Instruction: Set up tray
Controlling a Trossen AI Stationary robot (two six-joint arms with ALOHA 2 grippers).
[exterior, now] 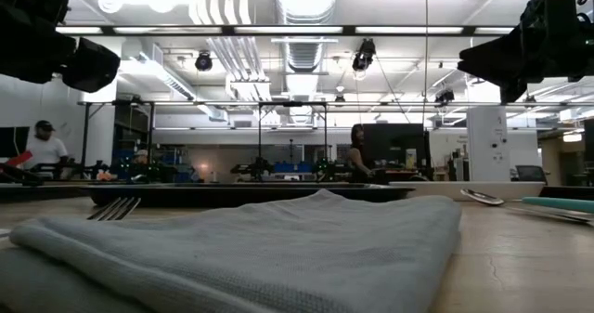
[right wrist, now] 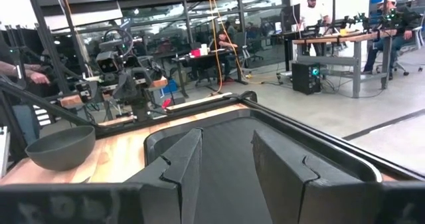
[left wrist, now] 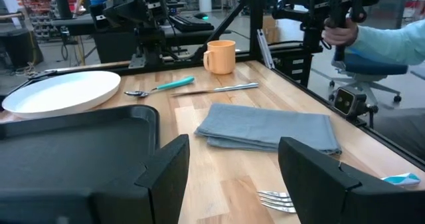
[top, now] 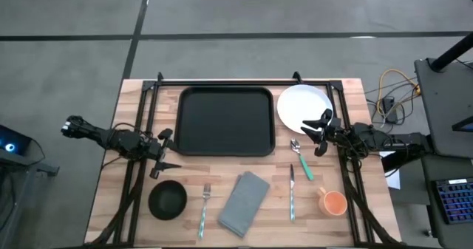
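Note:
The black tray (top: 222, 120) lies flat at the table's far middle, also seen in the left wrist view (left wrist: 66, 151) and the right wrist view (right wrist: 265, 134). A white plate (top: 304, 107) sits on the table just right of it. My left gripper (top: 164, 154) (left wrist: 229, 177) hovers open near the tray's near left corner. My right gripper (top: 318, 134) (right wrist: 226, 161) is open above the plate's near edge, pointing at the tray. Neither touches anything.
Along the near side lie a dark bowl (top: 168, 199), a fork (top: 205, 208), a folded grey napkin (top: 244, 202), a knife (top: 292, 193), a teal-handled spoon (top: 301, 159) and an orange cup (top: 334, 202). A person's hand and sleeve (left wrist: 372, 34) show beyond the table.

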